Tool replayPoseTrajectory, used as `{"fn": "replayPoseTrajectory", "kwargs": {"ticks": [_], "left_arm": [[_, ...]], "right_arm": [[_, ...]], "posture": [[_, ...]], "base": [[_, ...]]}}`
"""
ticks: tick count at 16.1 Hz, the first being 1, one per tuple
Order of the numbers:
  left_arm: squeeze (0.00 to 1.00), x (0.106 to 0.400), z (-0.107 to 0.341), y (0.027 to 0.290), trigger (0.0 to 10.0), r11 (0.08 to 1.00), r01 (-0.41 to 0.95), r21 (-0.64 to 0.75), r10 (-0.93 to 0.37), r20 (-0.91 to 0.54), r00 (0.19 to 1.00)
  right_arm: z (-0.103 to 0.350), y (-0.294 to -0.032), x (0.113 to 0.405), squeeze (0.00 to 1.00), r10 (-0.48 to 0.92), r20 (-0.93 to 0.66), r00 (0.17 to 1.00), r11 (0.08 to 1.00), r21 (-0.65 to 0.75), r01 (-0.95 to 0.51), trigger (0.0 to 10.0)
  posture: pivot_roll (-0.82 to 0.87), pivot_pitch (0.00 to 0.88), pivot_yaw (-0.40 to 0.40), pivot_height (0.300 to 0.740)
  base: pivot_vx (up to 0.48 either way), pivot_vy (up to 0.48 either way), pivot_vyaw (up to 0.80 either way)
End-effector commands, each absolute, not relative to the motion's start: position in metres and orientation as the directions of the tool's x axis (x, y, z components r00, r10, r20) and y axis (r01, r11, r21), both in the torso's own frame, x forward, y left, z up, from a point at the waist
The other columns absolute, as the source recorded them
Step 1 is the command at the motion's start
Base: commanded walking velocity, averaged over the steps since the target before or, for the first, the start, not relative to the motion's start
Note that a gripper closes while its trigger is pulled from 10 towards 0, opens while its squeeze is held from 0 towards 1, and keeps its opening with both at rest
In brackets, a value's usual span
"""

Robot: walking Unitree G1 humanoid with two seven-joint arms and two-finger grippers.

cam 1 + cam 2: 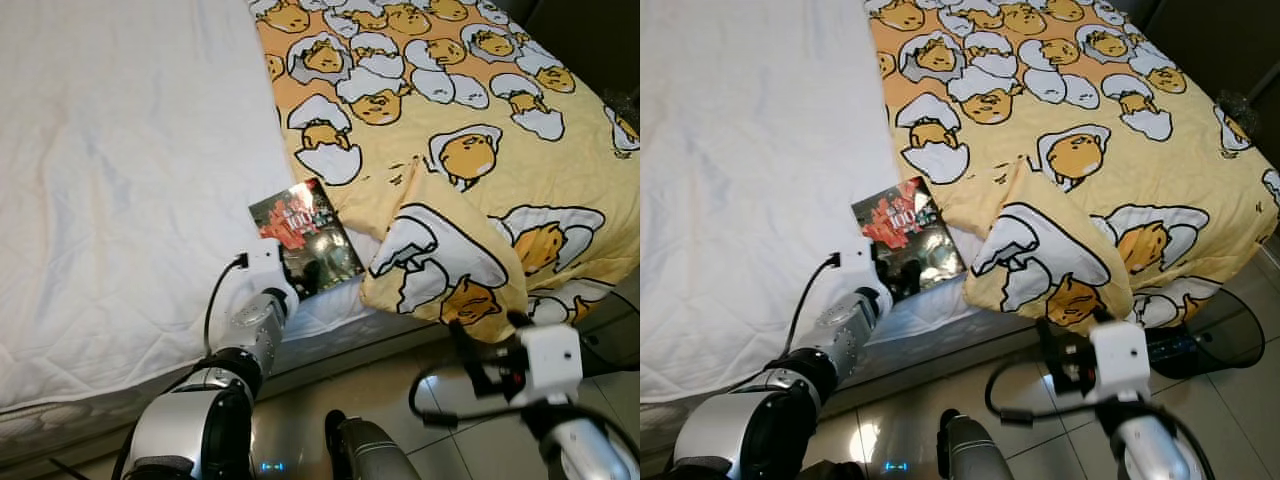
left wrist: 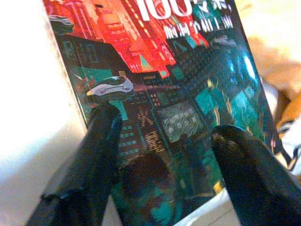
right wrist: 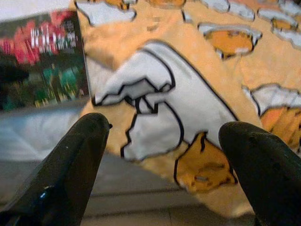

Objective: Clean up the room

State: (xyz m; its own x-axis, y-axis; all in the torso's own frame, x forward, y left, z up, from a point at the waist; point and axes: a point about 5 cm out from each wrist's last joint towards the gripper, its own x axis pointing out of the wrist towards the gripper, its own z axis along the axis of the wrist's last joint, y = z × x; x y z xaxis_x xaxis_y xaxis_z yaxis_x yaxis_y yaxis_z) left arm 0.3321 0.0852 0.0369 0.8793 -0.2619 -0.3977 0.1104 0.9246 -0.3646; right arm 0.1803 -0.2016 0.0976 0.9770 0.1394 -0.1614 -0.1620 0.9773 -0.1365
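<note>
A book (image 1: 305, 238) with a red and teal cover lies on the white mattress (image 1: 120, 150), near the bed's front edge and beside the folded corner of a yellow egg-print quilt (image 1: 450, 150). My left gripper (image 2: 164, 136) is open at the book's (image 2: 155, 70) near end, with both black fingers (image 2: 101, 141) spread over the cover. Whether they touch it is unclear. My right gripper (image 3: 164, 136) is open and holds nothing. It hovers over the floor just below the quilt's hanging corner (image 3: 155, 108), with its wrist (image 1: 545, 355) in front of the bed.
The bed's front edge runs across in front of me, with glossy tile floor (image 1: 400, 385) below it. A dark round object (image 1: 1200, 345) sits on the floor at the right, under the quilt's overhang. Dark furniture (image 1: 590, 35) stands behind the bed's far right corner.
</note>
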Motion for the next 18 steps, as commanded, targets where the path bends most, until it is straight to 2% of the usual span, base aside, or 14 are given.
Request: {"fn": "replayPoseTrajectory", "kwargs": {"ticks": [1,7,9,11,13,16,17,18], "left_arm": [[0.0,0.321,0.024,0.074,0.0,0.923,0.145,-0.355,-0.308,-0.459,0.833],[0.0,0.32,0.027,0.064,0.0,0.902,0.237,-0.361,-0.392,-0.453,0.801],[0.0,0.327,0.036,0.063,0.0,0.883,0.249,-0.397,-0.413,-0.408,0.814],[0.0,0.33,0.04,0.063,0.0,0.877,0.249,-0.41,-0.416,-0.391,0.821],[0.0,0.342,0.059,0.054,0.0,0.811,0.208,-0.547,-0.428,-0.311,0.849],[0.0,0.353,0.08,0.044,0.0,0.743,0.21,-0.635,-0.441,-0.23,0.867],[0.0,0.355,0.084,0.042,0.0,0.782,0.265,-0.564,-0.453,-0.223,0.863],[0.0,0.356,0.086,0.043,0.0,0.87,0.349,-0.349,-0.444,-0.247,0.861]], "right_arm": [[0.099,-0.208,0.184,0.0,0.114,-0.145,0.983,0.981,-0.138,-0.134,10.0],[0.094,-0.203,0.195,0.0,0.105,-0.129,0.986,0.986,-0.117,-0.12,10.0],[0.096,-0.202,0.21,0.0,0.088,-0.082,0.993,0.989,-0.113,-0.097,10.0],[0.096,-0.202,0.214,0.0,0.076,-0.07,0.995,0.991,-0.108,-0.083,10.0],[0.098,-0.202,0.223,0.0,0.072,-0.048,0.996,0.991,-0.112,-0.077,10.0],[0.102,-0.206,0.234,0.0,0.061,-0.011,0.998,0.991,-0.12,-0.062,10.0],[0.103,-0.204,0.24,0.0,0.058,0.003,0.998,0.991,-0.12,-0.057,10.0],[0.104,-0.202,0.244,0.0,0.054,0.016,0.998,0.991,-0.122,-0.052,10.0]], "posture": [[-0.35,0.127,-0.096,0.736],[-0.31,0.115,-0.08,0.736],[-0.29,0.054,-0.033,0.736],[-0.29,0.054,-0.033,0.736],[-0.3,0.004,-0.019,0.736],[-0.3,0.0,-0.012,0.736],[-0.29,0.0,-0.002,0.736],[-0.28,0.0,0.012,0.736]], "base": [[0.0,0.0,0.0],[0.0,0.0,0.0],[0.0,0.0,0.0],[0.0,0.0,0.0],[0.0,0.0,0.0],[0.0,0.0,0.0],[0.0,0.0,0.0],[0.0,0.0,0.0]]}}
